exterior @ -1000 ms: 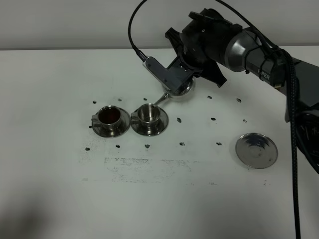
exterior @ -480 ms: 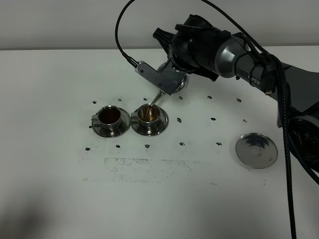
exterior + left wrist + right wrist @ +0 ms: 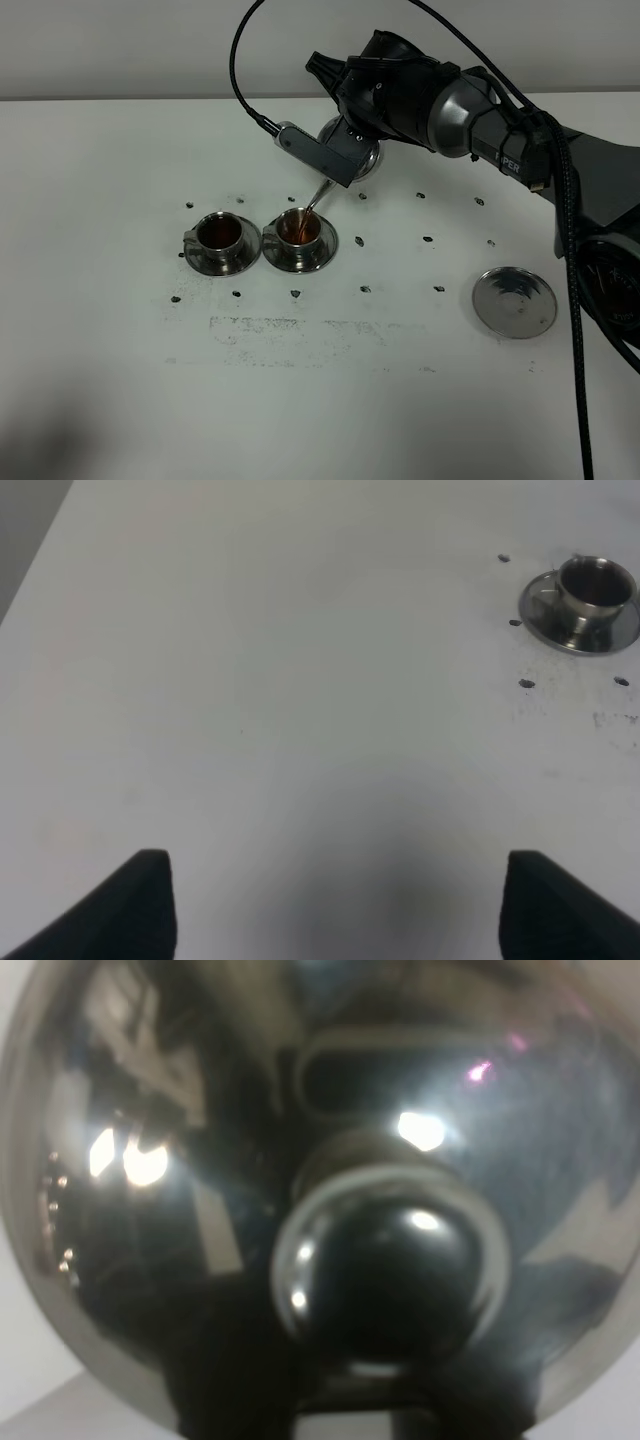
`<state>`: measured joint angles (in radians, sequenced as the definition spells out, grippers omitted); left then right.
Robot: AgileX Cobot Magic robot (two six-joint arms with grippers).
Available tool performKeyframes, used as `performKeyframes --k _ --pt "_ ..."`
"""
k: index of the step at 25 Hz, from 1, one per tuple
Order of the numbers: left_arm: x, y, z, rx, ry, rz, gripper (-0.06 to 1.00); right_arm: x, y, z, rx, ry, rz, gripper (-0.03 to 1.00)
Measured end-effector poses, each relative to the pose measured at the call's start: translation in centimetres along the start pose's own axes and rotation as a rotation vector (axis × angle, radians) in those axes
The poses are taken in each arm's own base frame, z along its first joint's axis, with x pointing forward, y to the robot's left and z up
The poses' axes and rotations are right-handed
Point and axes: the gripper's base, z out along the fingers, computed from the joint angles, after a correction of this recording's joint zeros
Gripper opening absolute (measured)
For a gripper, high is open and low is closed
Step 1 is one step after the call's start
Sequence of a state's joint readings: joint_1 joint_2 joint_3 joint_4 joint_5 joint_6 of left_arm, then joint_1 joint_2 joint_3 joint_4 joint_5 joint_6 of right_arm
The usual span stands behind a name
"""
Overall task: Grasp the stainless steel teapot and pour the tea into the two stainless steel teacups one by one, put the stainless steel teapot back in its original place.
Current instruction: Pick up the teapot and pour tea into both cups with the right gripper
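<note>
You had the right end effector [image 3: 352,150] clamped on the teapot [image 3: 366,163], tipped above the bench [image 3: 120,380] with its spout feeding tea into the near cup [image 3: 300,228]; your best course was a steady tilt, levelling off before the brim, since the far cup [image 3: 220,233] held tea.

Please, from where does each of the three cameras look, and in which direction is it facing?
Exterior high: mounted above, looking down on the white table; the right arm tilts the stainless steel teapot over the right teacup.
Left wrist: raised, looking obliquely down on the table, with a filled teacup at the upper right edge; its own open fingertips show.
Right wrist: close against the teapot's lid knob; no fingers clearly show.
Shared: that teacup seems to be the left teacup of the exterior view.
</note>
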<state>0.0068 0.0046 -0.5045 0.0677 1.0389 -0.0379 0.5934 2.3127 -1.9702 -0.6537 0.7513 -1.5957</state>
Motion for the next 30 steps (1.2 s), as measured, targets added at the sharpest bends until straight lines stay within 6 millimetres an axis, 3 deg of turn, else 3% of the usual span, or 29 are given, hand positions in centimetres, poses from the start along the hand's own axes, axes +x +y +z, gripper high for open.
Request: performKeyframes --k 30 --pt "0.00 0.00 0.00 0.000 0.000 -0.001 0.65 -0.82 -0.99 -0.61 0.037 0.033 -0.038 0.20"
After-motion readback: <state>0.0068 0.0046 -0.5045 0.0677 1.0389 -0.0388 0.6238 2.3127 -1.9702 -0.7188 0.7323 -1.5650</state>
